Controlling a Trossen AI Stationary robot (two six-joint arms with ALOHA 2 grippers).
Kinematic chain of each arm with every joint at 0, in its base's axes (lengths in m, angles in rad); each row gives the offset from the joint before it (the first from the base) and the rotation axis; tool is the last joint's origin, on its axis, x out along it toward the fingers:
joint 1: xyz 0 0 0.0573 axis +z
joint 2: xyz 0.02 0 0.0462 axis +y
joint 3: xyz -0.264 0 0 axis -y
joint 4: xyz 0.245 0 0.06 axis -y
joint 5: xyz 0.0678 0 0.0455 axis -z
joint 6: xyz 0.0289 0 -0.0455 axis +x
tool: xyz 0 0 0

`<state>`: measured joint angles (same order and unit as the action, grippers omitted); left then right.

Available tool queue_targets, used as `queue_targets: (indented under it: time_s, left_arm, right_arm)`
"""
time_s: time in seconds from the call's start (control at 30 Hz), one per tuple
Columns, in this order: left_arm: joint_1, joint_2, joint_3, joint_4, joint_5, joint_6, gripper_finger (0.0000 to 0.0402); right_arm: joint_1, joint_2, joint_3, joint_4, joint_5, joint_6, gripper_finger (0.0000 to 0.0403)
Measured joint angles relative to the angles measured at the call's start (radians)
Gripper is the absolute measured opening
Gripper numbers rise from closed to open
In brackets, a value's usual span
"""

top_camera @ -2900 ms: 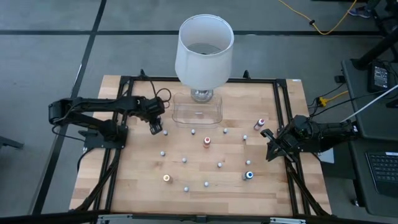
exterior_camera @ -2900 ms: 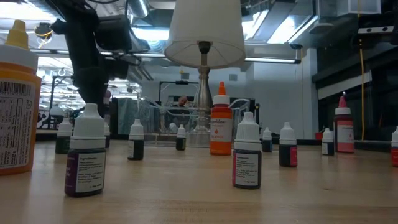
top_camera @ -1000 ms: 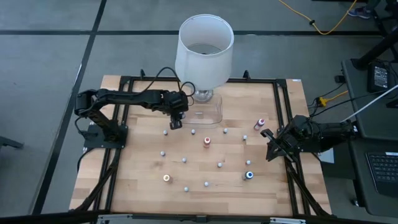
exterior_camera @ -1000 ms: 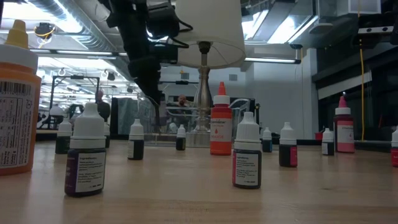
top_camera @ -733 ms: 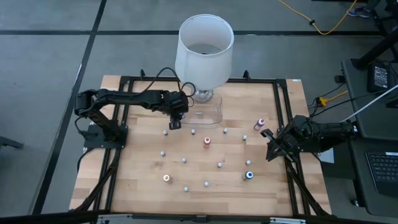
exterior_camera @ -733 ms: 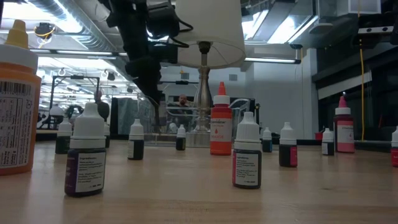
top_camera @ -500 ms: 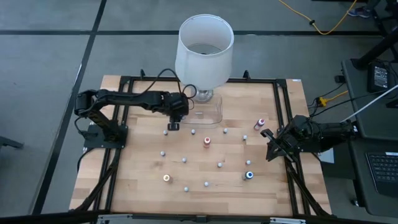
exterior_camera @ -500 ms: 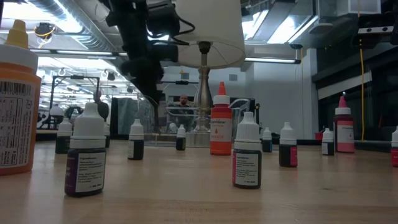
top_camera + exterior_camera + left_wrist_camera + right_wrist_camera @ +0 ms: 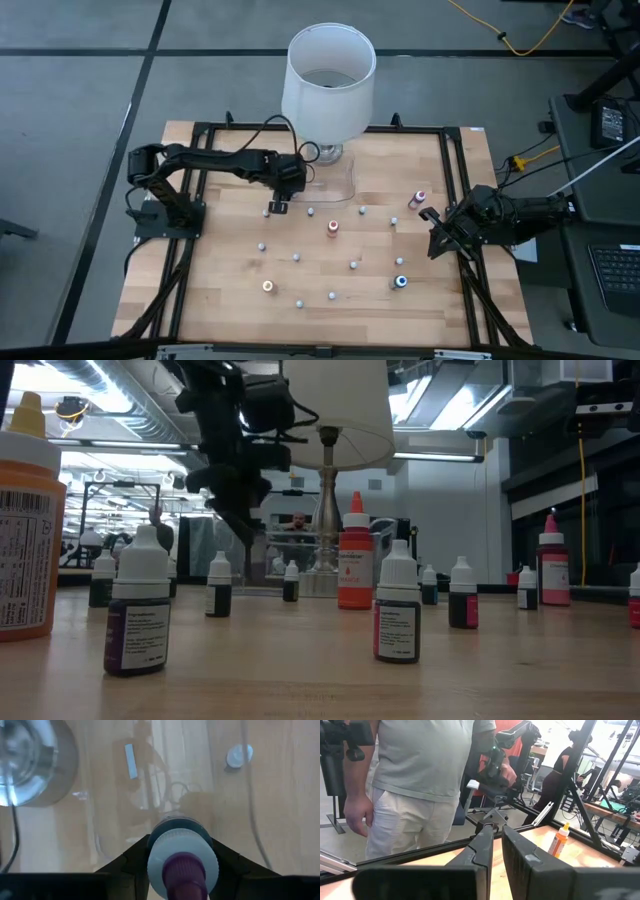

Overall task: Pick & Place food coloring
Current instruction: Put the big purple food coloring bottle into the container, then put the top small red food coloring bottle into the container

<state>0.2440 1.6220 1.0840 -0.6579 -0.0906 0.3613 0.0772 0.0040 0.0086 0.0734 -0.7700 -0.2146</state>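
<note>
My left gripper [image 9: 278, 205] hovers at the clear tray's [image 9: 335, 182] left near corner, shut on a small food coloring bottle [image 9: 182, 857] with a white collar and purple tip. Its wrist view looks down through the tray, with the lamp base [image 9: 30, 760] beside it. The low view shows this gripper [image 9: 238, 510] above the table. Other tiny bottles stand upright on the wood: red [image 9: 332, 228], orange [image 9: 268, 287], blue [image 9: 401, 281], pink [image 9: 419, 198] and several whitish ones. My right gripper [image 9: 435, 244] waits shut at the right edge, touching nothing. My left gripper pinches the bottle between its two fingers [image 9: 131, 857], one on each side of the white collar [image 9: 159, 854] below the purple tip. The fingers point down from above, the bottle lying along them with its tip toward the wrist. It is lifted clear of the table.
The big white lamp [image 9: 328, 80] stands behind the tray at the far edge. A whitish bottle [image 9: 267, 211] stands right beside the left gripper. A large orange bottle [image 9: 28, 530] is near the low camera. A person [image 9: 420, 780] stands beyond the table's right side.
My left gripper has moved a little to the right at the tray's left end, tipping somewhat, and has kept its hold on the bottle. The bottles on the table have stayed in place.
</note>
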Motion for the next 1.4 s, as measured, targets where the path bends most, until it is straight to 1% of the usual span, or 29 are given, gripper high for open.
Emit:
queue_targets:
  time_s: [0.1,0.43,0.53,0.6,0.8,0.93,1.07,1.2,1.4]
  left_arm:
    - [0.001,0.017,0.0,0.0,0.004,0.002,0.0139]
    - [0.0,0.02,0.0,0.003,-0.002,-0.008,0.017]
    - [0.0,0.016,0.003,-0.007,-0.029,-0.012,0.0175]
    - [0.0,0.012,0.016,-0.019,-0.048,-0.019,0.018]
    - [0.002,-0.012,0.076,-0.068,-0.05,-0.028,0.0193]
    - [-0.001,-0.042,0.137,-0.117,-0.062,-0.028,0.0199]
    - [-0.002,-0.084,0.231,-0.194,-0.073,-0.036,0.0199]
    - [-0.008,-0.131,0.311,-0.278,-0.075,-0.08,0.0197]
    - [-0.04,-0.257,0.333,-0.391,-0.074,-0.184,0.0196]
  right_arm:
    - [0.0,0.0,0.0,0.0,0.0,0.0,0.0044]
    - [0.0,0.0,0.0,0.0,0.0,0.0,0.0044]
    - [0.0,0.0,0.0,0.0,0.0,0.0,0.0044]
    - [0.0,0.0,0.0,0.0,0.0,0.0,0.0044]
    - [0.0,0.0,0.0,0.0,0.0,0.0,0.0044]
    - [0.0,0.0,0.0,0.0,0.0,0.0,0.0044]
    - [0.0,0.0,0.0,0.0,0.0,0.0,0.0044]
    - [0.0,0.0,0.0,0.0,0.0,0.0,0.0044]
    - [0.0,0.0,0.0,0.0,0.0,0.0,0.0044]
